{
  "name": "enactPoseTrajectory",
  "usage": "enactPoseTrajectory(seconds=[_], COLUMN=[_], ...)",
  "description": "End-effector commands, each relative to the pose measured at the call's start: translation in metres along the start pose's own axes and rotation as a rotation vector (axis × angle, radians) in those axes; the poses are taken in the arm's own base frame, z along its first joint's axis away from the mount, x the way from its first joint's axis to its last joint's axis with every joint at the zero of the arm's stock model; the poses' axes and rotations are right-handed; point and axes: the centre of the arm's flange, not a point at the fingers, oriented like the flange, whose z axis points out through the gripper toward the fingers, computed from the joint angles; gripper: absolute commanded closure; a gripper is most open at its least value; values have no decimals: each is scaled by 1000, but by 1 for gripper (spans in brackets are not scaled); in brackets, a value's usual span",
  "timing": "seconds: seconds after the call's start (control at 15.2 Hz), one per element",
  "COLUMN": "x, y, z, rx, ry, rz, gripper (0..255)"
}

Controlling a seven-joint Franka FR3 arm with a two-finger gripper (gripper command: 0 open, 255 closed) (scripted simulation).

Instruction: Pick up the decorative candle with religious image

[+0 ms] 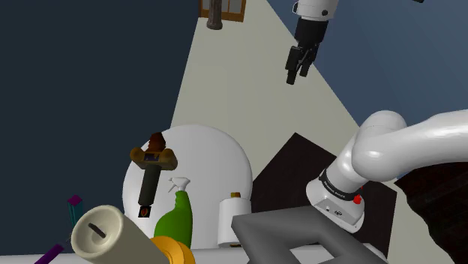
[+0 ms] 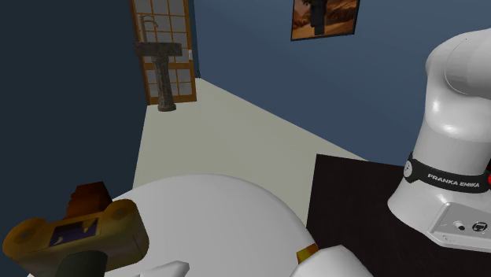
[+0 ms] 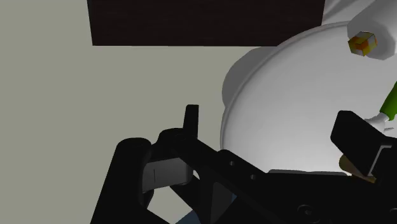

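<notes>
While the all-black two-finger claw (image 1: 297,76) hangs released at upper right, a white cylindrical roll (image 1: 233,222) stands on the round white table (image 1: 210,150), lower centre.

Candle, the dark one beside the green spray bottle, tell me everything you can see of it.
The candle is dark and brown. A small image shows on it. It stands near the rim of the round white table, on the side away from the stand, beside the green spray bottle but apart from it. The gripper, jaws open, hangs far off, not touching it.
</notes>
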Motion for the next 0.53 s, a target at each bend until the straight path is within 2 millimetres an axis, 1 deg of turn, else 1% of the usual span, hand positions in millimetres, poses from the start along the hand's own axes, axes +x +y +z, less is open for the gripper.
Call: enactPoseTrajectory(seconds=[0.0,0.46], x=[0,-2], y=[0,-85], z=[0,45], rx=[0,-24], ry=[0,76], rz=[0,121], gripper=[0,0])
